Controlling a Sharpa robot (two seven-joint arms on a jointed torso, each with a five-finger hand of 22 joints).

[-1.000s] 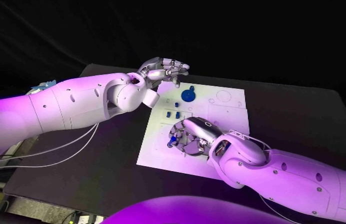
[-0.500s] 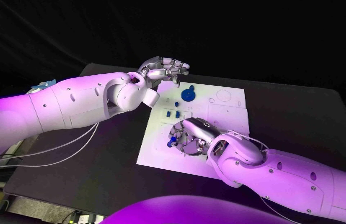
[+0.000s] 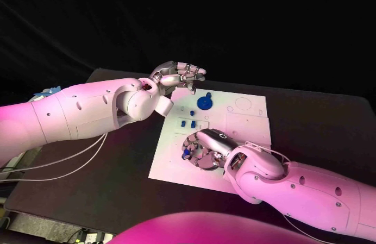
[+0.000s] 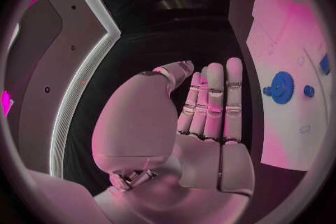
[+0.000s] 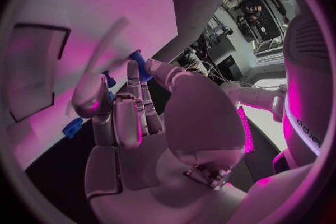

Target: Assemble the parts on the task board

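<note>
The white task board (image 3: 243, 122) lies in the middle of the black table. A blue gear (image 3: 204, 102) stands near its far edge, also seen as the blue gear (image 4: 281, 87) in the left wrist view. Small blue parts (image 3: 184, 123) stand nearer the middle. My right hand (image 3: 205, 146) hovers over the board's near part, fingers bent over it. In the right wrist view a small blue part (image 5: 139, 59) sits pinched between thumb and fingertip, with other blue parts (image 5: 71, 127) beside the fingers. My left hand (image 3: 179, 73) hovers past the board's far left corner, fingers curled in, holding nothing.
Round and square outlines (image 3: 244, 105) mark the board's far right part. The black table (image 3: 329, 124) stretches bare to the right of the board. Cables (image 3: 55, 168) hang under my left arm off the table's left side.
The right hand and forearm have edged slightly leftward over the board's near part. The left hand has stayed in place.
</note>
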